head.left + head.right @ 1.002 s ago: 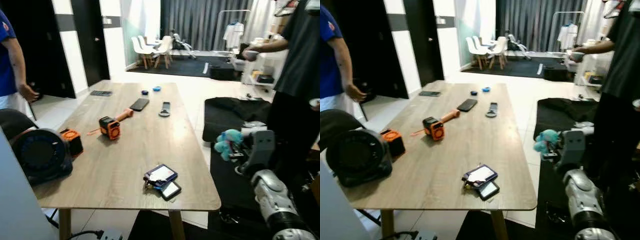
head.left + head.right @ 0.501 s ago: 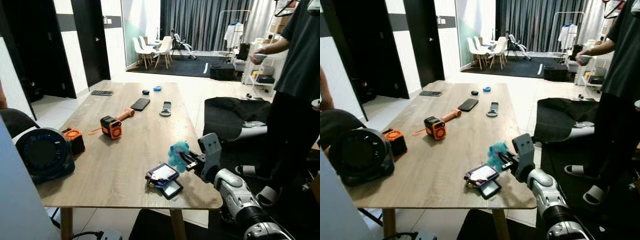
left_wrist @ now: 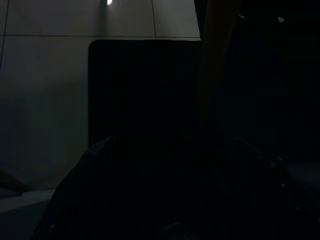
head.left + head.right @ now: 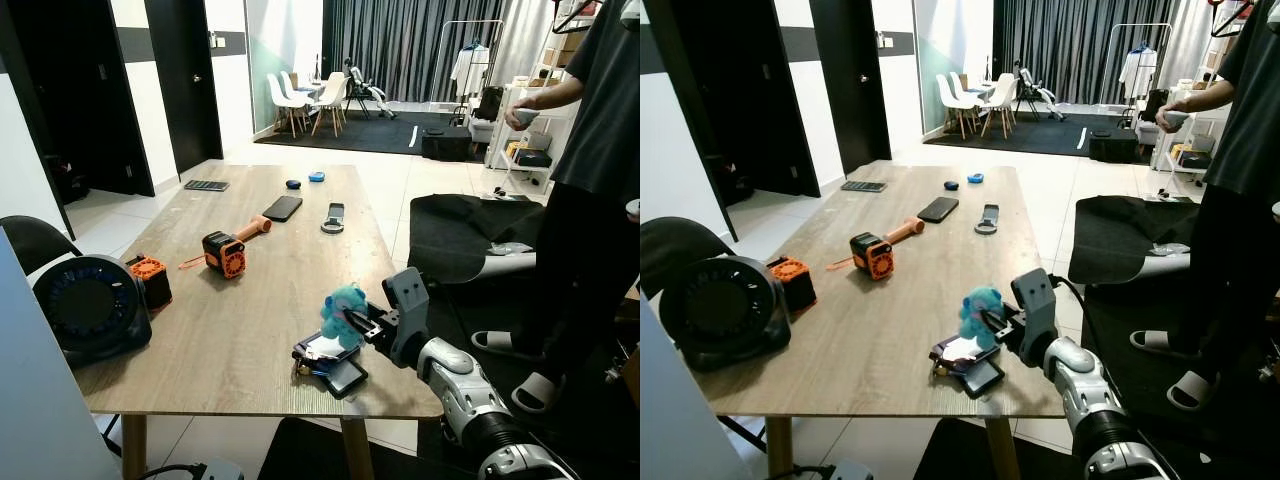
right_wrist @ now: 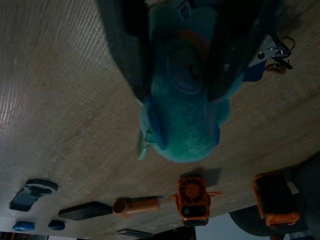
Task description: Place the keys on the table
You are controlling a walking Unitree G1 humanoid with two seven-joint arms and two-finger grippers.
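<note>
My right gripper (image 4: 347, 318) reaches in over the near right part of the wooden table (image 4: 230, 330). It is shut on a blue plush toy (image 4: 342, 304), which the black fingers (image 5: 125, 45) clamp from both sides in the right wrist view. The toy hangs just above a small pile of card holders (image 4: 332, 364) lying near the table's front edge. A key ring with keys (image 5: 274, 52) lies on the wood beside that pile. I cannot tell whether any keys hang from the plush toy. The left wrist view is very dark.
A small orange and black fan, an orange box (image 4: 150, 282) and a black fan (image 4: 90, 310) stand on the table's left side. A phone (image 4: 282, 208) and small items lie farther back. A person (image 4: 590, 200) stands right of the table beside a black mat (image 4: 460, 235).
My right arm swung from beside the table's right edge to over the tabletop, carrying the blue plush toy to just above the card holders. The person in blue at the left left the view.
</note>
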